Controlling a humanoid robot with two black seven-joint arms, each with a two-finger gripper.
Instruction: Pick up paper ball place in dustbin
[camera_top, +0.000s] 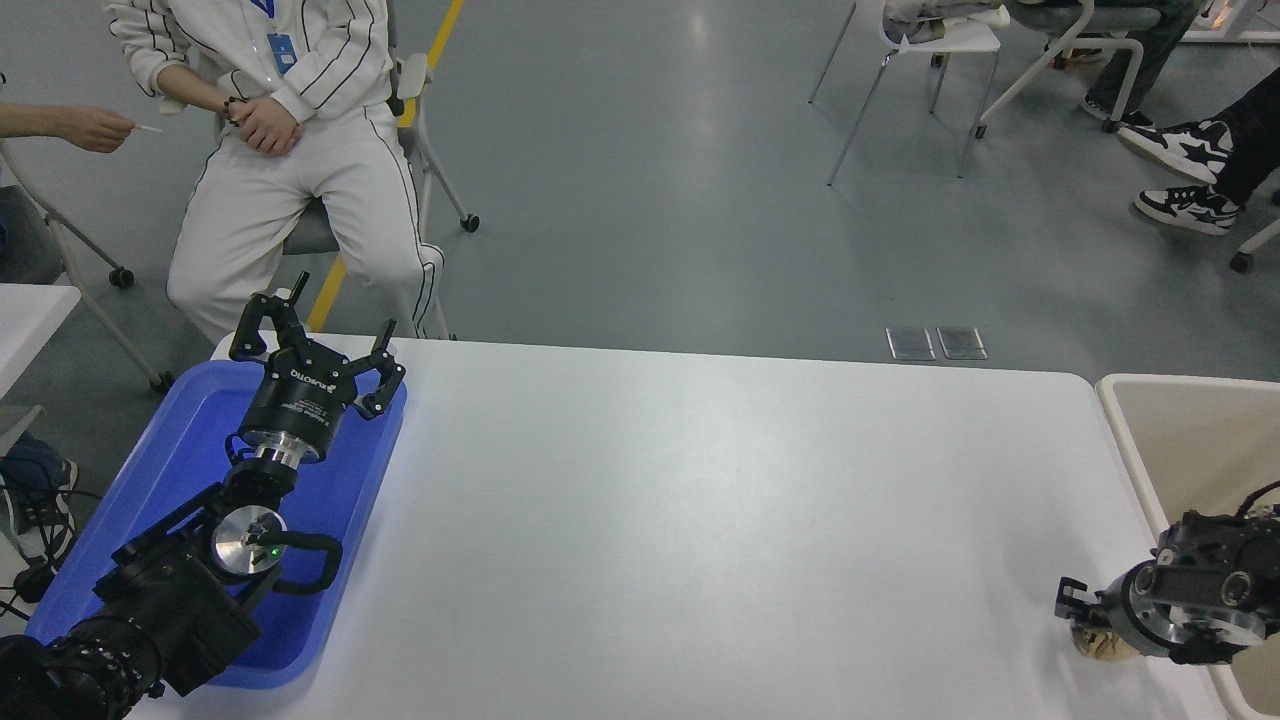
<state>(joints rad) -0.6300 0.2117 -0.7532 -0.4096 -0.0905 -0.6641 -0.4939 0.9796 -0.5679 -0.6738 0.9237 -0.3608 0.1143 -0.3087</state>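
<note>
The paper ball is a tan crumpled wad on the white table near its front right corner, next to the dustbin. Only a small part of it shows under my right gripper, which sits low over it and covers most of it. I cannot see how the gripper stands on the ball. The dustbin is a beige bin with an off-white rim at the table's right end, partly behind my right arm. My left gripper is open and empty, parked over the blue tray at the lower left.
A shallow blue tray lies at the table's left end under my left arm. A person in white sits beyond the far left corner, and another person's hand reaches in from the left edge. Chairs stand on the floor beyond.
</note>
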